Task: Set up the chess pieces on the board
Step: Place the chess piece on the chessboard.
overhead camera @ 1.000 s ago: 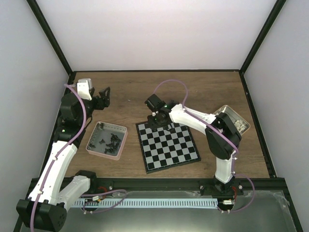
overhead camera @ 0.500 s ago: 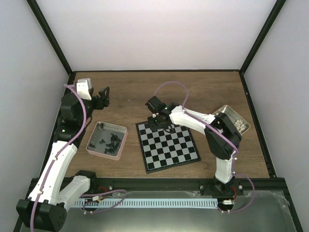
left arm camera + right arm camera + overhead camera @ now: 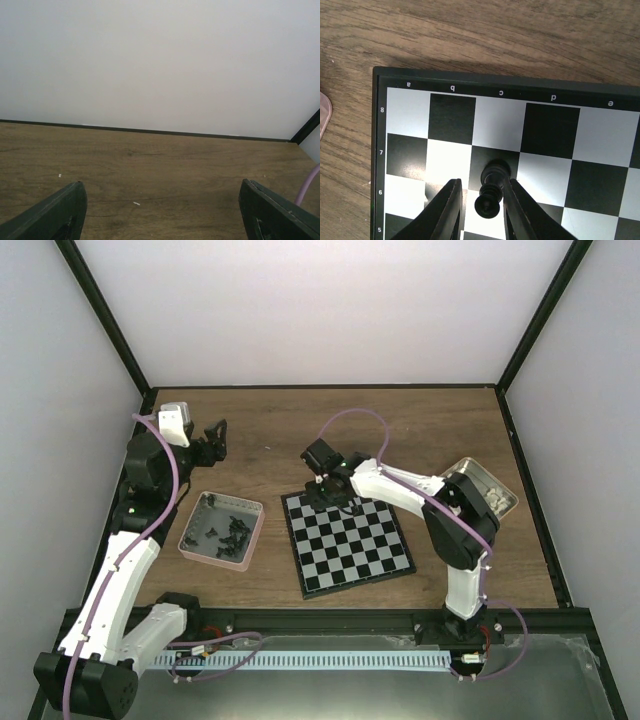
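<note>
The right gripper (image 3: 484, 183) is hovering over the board (image 3: 451, 118). Its jaws are standing narrow around a black chess piece (image 3: 490, 194) on a dark square between them, but I cannot tell whether they are pinching it. Ahead of the jaws, one free row is lying before the black border (image 3: 500, 85). The left gripper (image 3: 161, 184) is gaping wide over bare table (image 3: 160, 150), with wood stretching ahead to the back wall (image 3: 160, 65).

Matt wood-grain table (image 3: 520, 30), glossy board (image 3: 497, 122), glossy black chess piece (image 3: 492, 187)
</note>
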{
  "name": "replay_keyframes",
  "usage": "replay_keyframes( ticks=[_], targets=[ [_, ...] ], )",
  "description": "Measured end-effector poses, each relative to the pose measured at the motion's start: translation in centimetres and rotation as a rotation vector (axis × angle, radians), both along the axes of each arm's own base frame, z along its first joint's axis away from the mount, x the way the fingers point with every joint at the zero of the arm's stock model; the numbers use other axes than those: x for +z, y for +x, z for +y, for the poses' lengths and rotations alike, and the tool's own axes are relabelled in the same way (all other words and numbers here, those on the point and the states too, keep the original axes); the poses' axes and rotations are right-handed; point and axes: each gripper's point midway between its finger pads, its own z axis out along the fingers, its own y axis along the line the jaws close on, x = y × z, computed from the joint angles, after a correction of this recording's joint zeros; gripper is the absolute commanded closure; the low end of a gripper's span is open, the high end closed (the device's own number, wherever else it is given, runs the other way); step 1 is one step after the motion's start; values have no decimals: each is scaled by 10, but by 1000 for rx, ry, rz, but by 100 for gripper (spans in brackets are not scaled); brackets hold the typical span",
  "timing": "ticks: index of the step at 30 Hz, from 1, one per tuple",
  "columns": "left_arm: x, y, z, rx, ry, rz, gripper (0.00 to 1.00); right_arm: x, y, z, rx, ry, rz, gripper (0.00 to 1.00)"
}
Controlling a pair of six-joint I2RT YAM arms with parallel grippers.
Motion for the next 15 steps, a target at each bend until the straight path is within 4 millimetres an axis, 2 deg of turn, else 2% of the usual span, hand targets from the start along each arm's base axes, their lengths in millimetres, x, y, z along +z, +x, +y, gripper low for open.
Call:
replay_keyframes(
  ticks=[9,15],
  targets=[
    [0,0,0,0,0,0,15,-7,0,-1,-3,-16,6,85],
    [0,0,0,1,-1,0,15,-6,6,-6,-23,-38,-21,88]
  ],
)
